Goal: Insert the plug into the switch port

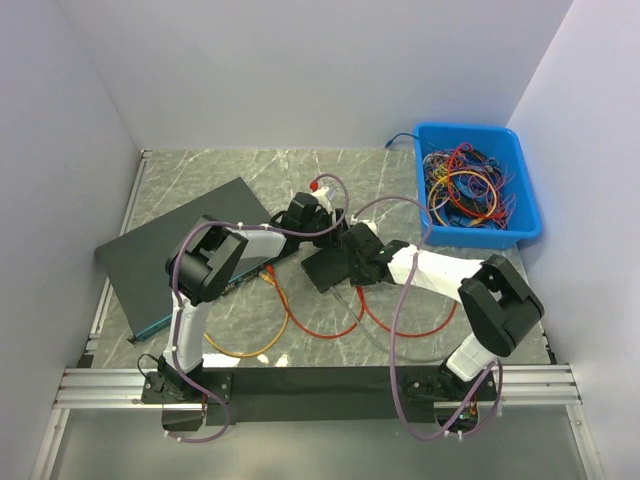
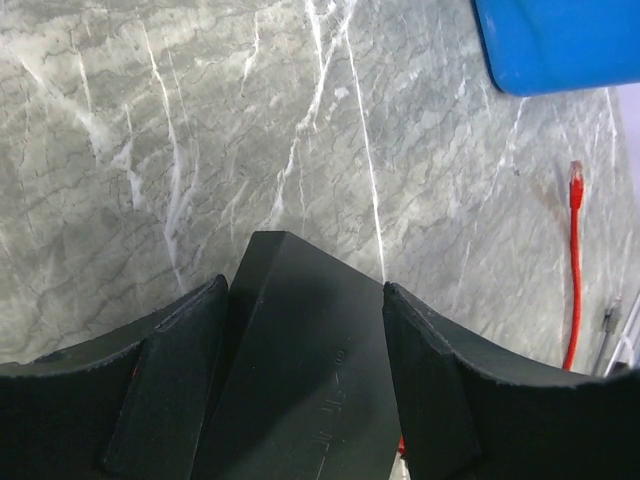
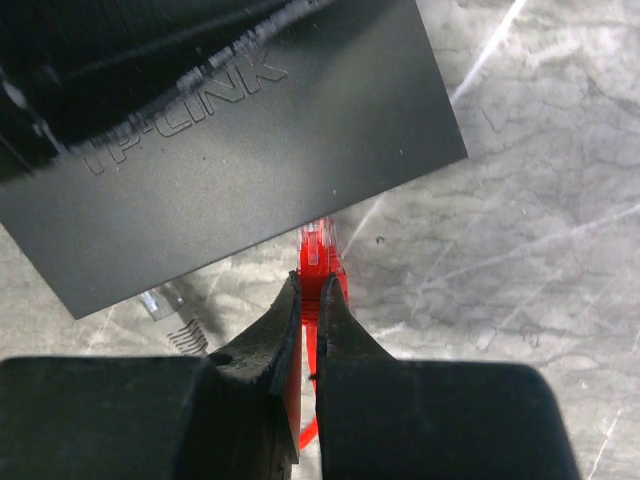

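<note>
Grey marble tabletop [image 1: 200, 170]. The right wrist view shows the red plug [image 3: 320, 252], pinched in the right gripper [image 3: 308, 292]. Its long axis points straight at the near edge of the switch [image 3: 250, 150]. Left wrist view: the left gripper [image 2: 300, 290] has its fingers closing around the switch's sides.

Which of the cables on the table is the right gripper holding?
The red cable: the right gripper pinches it just behind its plug, beside the black switch. The orange cable is plugged into the large switch.

red plug [image 3: 318, 250], black switch [image 3: 250, 150], blue bin [image 2: 560, 40]
</note>
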Controlling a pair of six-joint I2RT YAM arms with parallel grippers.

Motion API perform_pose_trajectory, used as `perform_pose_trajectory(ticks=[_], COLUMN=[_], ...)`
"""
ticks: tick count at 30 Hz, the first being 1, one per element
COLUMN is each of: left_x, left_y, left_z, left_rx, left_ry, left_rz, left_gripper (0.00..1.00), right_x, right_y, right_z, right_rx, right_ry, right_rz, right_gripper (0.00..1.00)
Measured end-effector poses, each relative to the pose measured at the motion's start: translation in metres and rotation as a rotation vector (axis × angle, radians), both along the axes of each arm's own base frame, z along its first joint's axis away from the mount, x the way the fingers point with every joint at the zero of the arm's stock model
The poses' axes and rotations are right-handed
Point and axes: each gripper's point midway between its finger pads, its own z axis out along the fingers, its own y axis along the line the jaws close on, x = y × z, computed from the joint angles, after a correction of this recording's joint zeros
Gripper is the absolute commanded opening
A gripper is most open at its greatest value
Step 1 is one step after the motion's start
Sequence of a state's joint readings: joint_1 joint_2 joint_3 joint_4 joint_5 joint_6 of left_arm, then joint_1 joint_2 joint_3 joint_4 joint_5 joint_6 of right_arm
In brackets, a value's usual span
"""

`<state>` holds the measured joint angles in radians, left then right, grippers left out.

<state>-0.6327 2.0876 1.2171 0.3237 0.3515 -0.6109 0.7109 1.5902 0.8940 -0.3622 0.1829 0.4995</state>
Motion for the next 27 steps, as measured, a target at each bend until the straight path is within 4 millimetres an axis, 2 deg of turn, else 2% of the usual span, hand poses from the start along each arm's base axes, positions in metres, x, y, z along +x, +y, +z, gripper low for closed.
perform_pose_trajectory(ticks=[7, 16, 23, 27], left_x=[0.001, 0.007, 0.008, 0.005], left_y=[0.002, 0.008, 0.028, 0.035], left_z=[-0.002, -0.004, -0.004, -0.005], left_rx=[0.033, 0.075, 0.100, 0.108], left_ry=[-0.033, -0.074, -0.080, -0.086], left_rz=[-0.022, -0.020, -0.008, 0.001], left_gripper=[0.69, 0.68, 0.67, 0.67], right_x=[0.004, 0.008, 0.007, 0.006], right_y=[0.002, 0.017, 0.040, 0.043], right_z=[-0.002, -0.001, 0.000, 0.000], right_rx=[-0.042, -0.158, -0.211, -0.214], right_ry=[0.000, -0.028, -0.054, -0.058], right_rz=[0.031, 0.113, 0.198, 0.210], right_gripper=[0.00, 0.00, 0.00, 0.00])
